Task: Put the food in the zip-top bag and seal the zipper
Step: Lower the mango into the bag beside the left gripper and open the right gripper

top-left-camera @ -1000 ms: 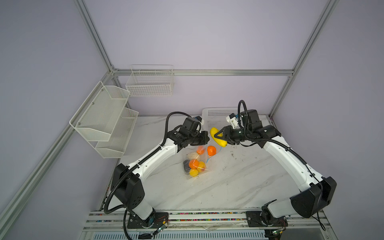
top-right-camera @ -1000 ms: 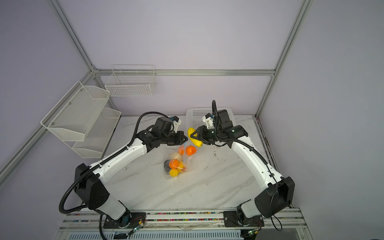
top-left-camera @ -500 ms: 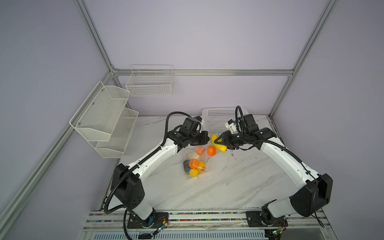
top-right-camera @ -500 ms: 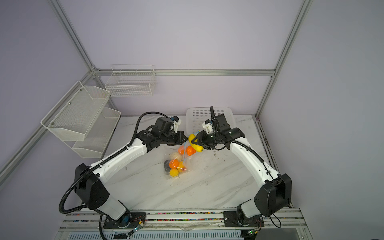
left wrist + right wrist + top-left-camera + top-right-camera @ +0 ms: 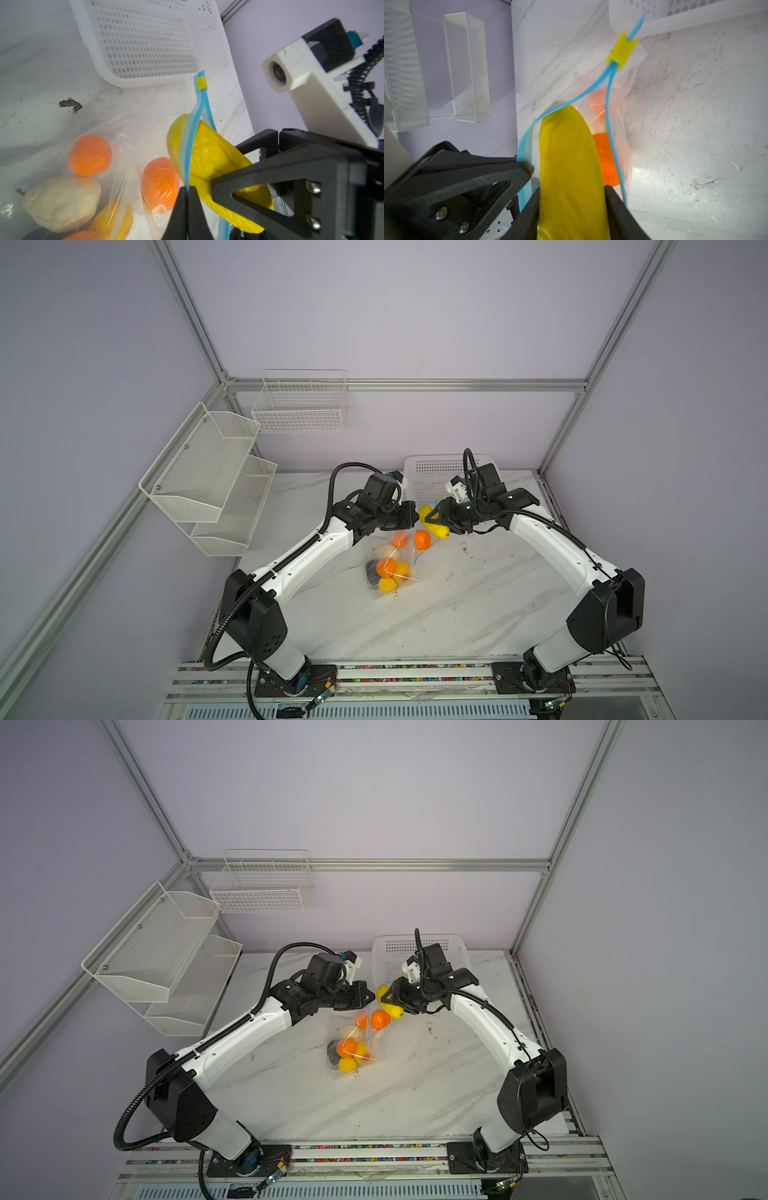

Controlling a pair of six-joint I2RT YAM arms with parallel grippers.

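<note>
Robot laboratory cell: aluminium frame (image 5: pixel 415 384), plain lilac walls (image 5: pixel 395 302), left arm (image 5: pixel 309 553) and right arm (image 5: pixel 548 539) bolted to a rail (image 5: pixel 415 670) at the counter (image 5: pixel 457 605).

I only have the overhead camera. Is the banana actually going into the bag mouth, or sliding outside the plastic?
Observer: The right wrist view shows the banana, gripped by the right end effector, with its tip between the two blue strips of the zipper, so it is entering the opening.
Operator: What is the left end effector gripping?
Observer: The left wrist view shows the left end effector shut on just one zipper strip.
Operator: Where is the slider?
Observer: The yellow slider sits at the zipper's far end, near the white basket.
</note>
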